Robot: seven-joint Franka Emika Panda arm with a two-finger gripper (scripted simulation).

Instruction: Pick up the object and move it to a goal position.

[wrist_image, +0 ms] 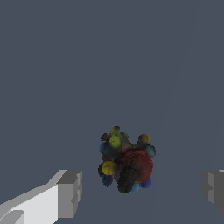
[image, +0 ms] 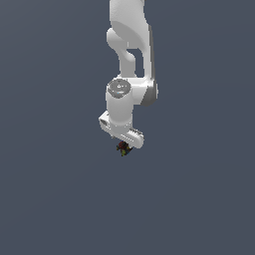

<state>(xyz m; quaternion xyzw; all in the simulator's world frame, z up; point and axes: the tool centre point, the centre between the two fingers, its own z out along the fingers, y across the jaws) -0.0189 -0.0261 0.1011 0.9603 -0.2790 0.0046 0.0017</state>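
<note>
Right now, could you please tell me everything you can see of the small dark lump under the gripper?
The lump is tiny beside the white gripper, an irregular cluster of rounded knobs: mostly dark, with one large dark red bulge, yellow-green and yellow beads, and some blue-teal ones. It looks matte and bumpy. In the wrist view it sits between the two grey fingertips, which stand wide apart and clear of it. In the exterior view it shows just below the gripper.

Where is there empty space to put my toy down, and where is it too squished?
The plain grey floor is bare on every side of the arm in the exterior view. The only crowded spot is right under the gripper, where the little lump sits between its two open fingers.
</note>
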